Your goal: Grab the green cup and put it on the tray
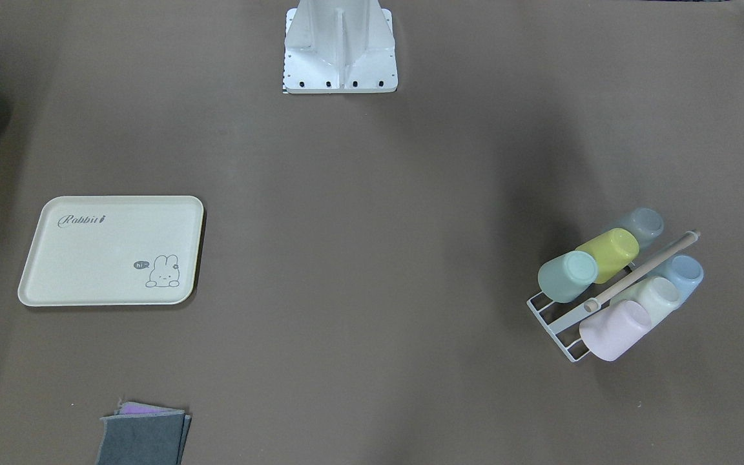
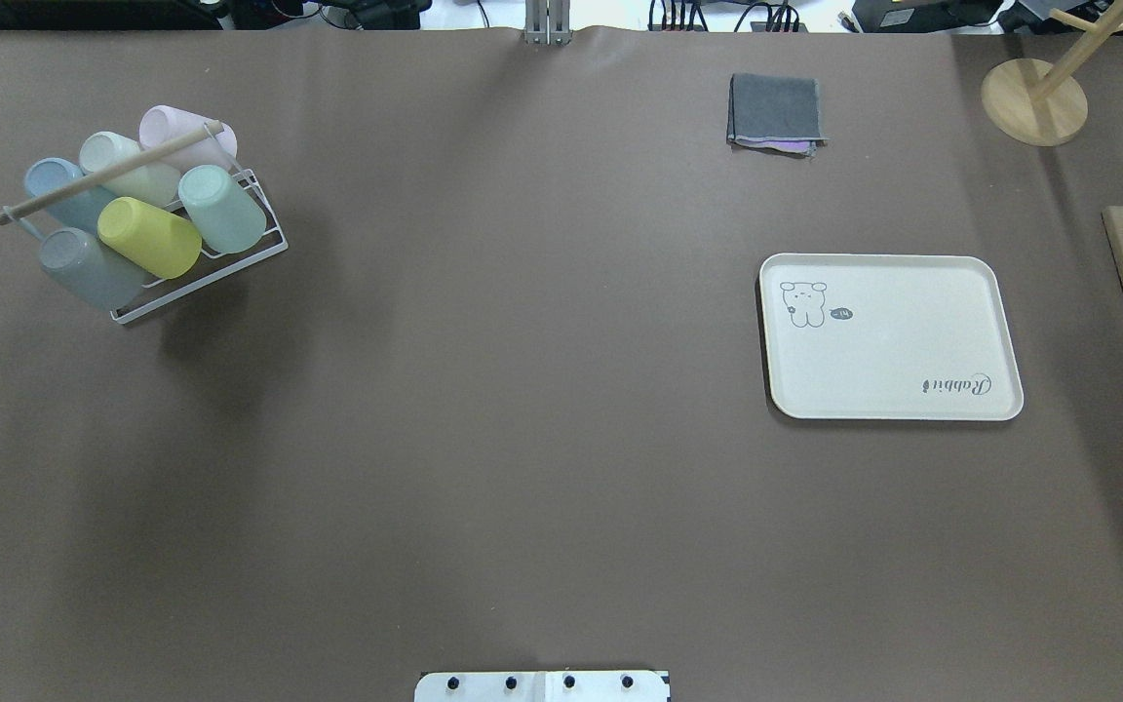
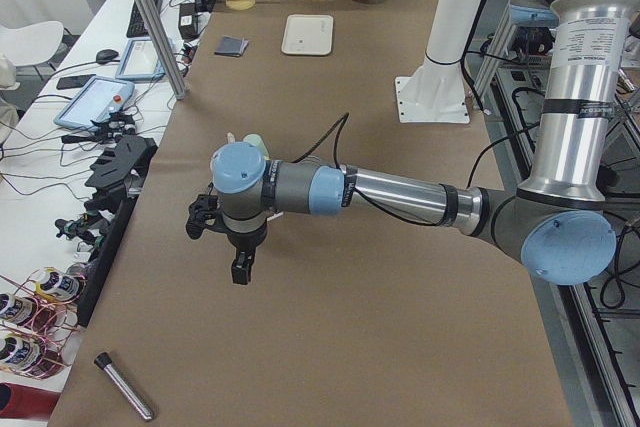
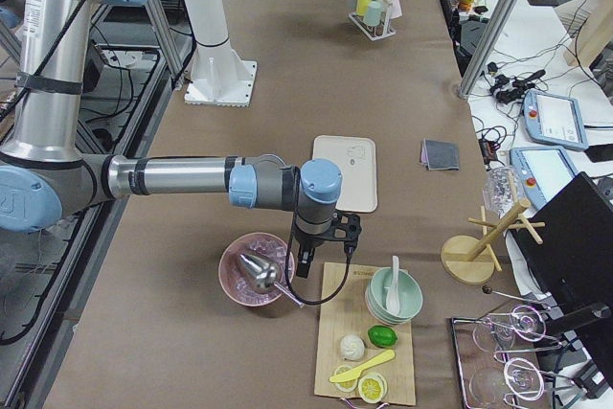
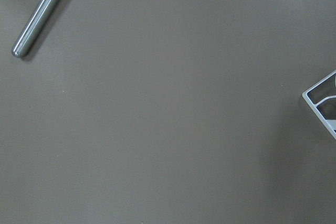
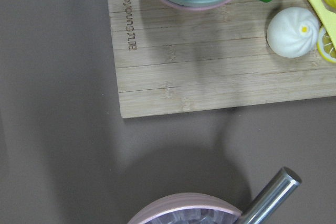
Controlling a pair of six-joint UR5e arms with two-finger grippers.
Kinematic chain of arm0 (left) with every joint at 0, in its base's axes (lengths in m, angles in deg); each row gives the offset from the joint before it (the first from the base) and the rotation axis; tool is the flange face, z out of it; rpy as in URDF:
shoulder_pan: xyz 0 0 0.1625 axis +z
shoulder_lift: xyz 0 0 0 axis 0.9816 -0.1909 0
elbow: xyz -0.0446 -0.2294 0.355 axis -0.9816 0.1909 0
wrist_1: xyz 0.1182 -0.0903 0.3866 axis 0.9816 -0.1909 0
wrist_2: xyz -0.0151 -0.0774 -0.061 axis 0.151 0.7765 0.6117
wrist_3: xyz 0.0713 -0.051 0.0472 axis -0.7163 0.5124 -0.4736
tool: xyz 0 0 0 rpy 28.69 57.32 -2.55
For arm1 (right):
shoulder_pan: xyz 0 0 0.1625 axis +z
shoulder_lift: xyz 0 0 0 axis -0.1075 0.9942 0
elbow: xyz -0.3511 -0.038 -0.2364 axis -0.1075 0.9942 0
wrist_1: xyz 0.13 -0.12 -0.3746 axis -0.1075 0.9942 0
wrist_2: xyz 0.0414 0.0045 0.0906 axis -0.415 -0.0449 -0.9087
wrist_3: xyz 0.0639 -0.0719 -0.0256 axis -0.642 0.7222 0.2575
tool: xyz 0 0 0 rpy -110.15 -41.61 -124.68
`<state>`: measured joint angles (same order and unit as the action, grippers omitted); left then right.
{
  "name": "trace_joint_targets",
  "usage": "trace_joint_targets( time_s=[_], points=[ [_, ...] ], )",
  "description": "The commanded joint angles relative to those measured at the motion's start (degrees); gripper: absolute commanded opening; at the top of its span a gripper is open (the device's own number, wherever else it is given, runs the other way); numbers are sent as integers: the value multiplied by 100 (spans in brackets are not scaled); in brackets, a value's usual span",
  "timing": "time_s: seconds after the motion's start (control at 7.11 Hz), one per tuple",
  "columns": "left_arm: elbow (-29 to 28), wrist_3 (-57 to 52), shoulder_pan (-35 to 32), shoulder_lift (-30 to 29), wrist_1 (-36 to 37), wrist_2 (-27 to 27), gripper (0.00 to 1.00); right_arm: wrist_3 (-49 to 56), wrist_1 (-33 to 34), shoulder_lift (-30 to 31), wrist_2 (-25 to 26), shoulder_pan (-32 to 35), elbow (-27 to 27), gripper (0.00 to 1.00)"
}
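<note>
Rack (image 2: 250, 261) holds the green cup (image 2: 222, 208) tilted, likely for drying, well apart from the tray (image 2: 903, 322); we cannot tell if the left gripper (image 3: 242, 271) or right gripper (image 4: 303, 263) is open.

Looking straight down on the brown table (image 5: 168, 124), and it fills nearly the whole view. Up in the top left corner lies a shiny metal cylinder (image 5: 38, 19), slanted, its rounded end pointing down-left and its dark end cut off by the top edge. At the right edge, the corner of a white wire rack (image 5: 316, 102) pokes in, well apart from the cylinder.
</note>
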<state>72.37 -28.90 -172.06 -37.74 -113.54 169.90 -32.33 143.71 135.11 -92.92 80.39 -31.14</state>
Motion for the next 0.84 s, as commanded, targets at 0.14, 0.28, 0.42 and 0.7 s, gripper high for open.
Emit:
trace_joint_targets(
  time_s=[0.14, 0.28, 0.42, 0.7],
  points=[
    [4, 159, 16, 60, -69, -6, 98, -95, -26, -14, -29, -25, -97, 100],
    [-31, 167, 16, 69, -60, -6, 98, -148, -35, -136, -82, -147, -97, 100],
    [30, 167, 16, 60, -60, -6, 98, -366, -27, -494, -117, -453, -54, 100],
    [309, 167, -1, 77, -60, 3, 98, -964, -35, -917, -100, -972, 60, 100]
  ],
)
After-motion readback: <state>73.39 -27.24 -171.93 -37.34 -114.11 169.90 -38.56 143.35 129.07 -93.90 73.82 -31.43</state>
